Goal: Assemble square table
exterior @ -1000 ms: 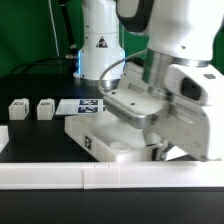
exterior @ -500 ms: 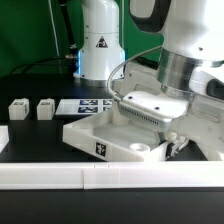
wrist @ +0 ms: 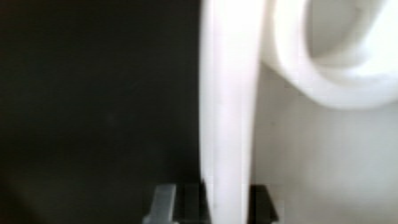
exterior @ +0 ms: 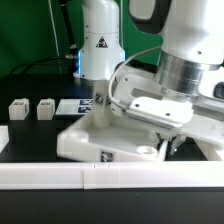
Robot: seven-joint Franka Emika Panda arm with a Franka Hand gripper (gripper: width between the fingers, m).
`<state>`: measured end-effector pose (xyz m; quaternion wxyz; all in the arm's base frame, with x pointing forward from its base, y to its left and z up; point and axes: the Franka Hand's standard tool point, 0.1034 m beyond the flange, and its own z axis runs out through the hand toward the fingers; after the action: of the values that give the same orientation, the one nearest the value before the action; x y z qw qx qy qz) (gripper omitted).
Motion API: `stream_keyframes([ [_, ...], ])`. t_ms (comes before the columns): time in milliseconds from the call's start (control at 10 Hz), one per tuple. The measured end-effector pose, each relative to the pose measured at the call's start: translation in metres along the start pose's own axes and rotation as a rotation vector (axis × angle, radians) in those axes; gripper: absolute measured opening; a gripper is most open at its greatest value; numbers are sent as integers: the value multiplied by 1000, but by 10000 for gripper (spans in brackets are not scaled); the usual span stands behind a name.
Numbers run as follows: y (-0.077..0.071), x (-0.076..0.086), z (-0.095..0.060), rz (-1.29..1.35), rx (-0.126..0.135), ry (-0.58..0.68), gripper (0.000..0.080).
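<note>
Square tabletop (exterior: 90, 140): white, tagged edge; thin rim is pinched by the pincer (wrist: 217, 203). Two legs (exterior: 17, 108) are stood apart on the counter (exterior: 30, 135).

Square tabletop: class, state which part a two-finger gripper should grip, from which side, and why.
Probably its thin upright rim near a corner socket, coming from above with one finger on each face. The square tabletop is too broad to span; the rim is narrow, and the gripper is shut on it there.
</note>
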<state>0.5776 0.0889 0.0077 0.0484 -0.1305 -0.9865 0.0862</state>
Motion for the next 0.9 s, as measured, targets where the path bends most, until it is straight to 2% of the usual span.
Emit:
stream_keyframes([
  [100, 5, 1, -1, -69, -12, 2, 57],
  [200, 3, 2, 0, -154, -37, -4, 57],
  [400, -1, 1, 1, -261, -26, -11, 57],
  [700, -2, 1, 1, -271, -28, -8, 57],
  [800, -1, 2, 1, -256, -28, -6, 57],
  [900, 7, 5, -1, -241, -30, -1, 57],
])
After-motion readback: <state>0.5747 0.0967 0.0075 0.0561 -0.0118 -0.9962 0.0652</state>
